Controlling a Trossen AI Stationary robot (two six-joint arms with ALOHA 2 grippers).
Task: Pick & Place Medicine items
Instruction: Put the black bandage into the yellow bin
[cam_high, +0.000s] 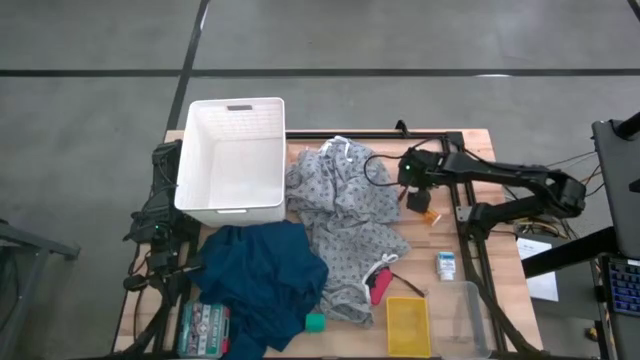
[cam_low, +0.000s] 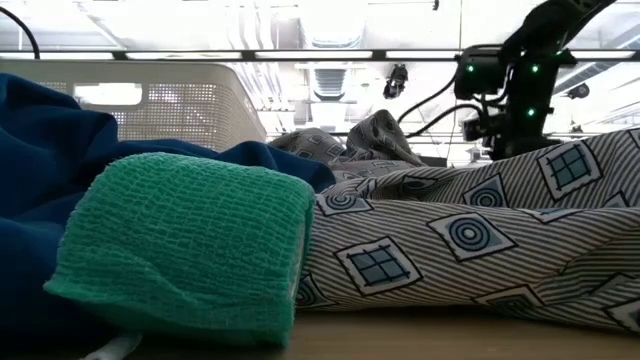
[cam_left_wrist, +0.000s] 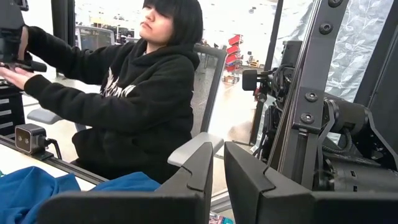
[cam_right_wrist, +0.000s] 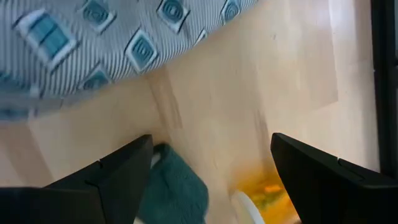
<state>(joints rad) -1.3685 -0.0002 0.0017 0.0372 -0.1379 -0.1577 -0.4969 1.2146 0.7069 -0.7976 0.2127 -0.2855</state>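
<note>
**Inspection: right arm poised over orange medicine item**

Position first. My right gripper (cam_high: 418, 196) hangs over the far right part of the pale wooden table (cam_high: 470, 215), just beside the edge of the crumpled grey patterned cloth (cam_high: 345, 215). Its fingers stand wide apart and hold nothing. In the right wrist view a small orange piece with a white cap-like end (cam_right_wrist: 264, 196) lies on the bare wood between my two fingers (cam_right_wrist: 118, 168), with a small teal object (cam_right_wrist: 177, 190) just beside it, nearer one finger. From above, an orange piece (cam_high: 431, 216) shows on the table close under the gripper.

The small white carton with blue print (cam_high: 446, 265) lies well apart, nearer the front right, beside a clear plastic container (cam_high: 470, 318) and a yellow tray (cam_high: 408, 324).

My left gripper (cam_left_wrist: 214, 180) waits at the left edge of the table, fingers nearly together, holding nothing visible. A person in a black hoodie (cam_left_wrist: 130, 93) sits beyond it.

Judgement on the step: this looks like the approach for a first pick, so the task is at an early stage. To do it well I should centre the orange piece between the fingers, shifting away from the teal object so only one thing is caught, then descend straight until the tips nearly meet the wood before closing. The piece is small and may roll; a slow, square closure is advised. The cloth edge lies near and must not be snagged.
</note>
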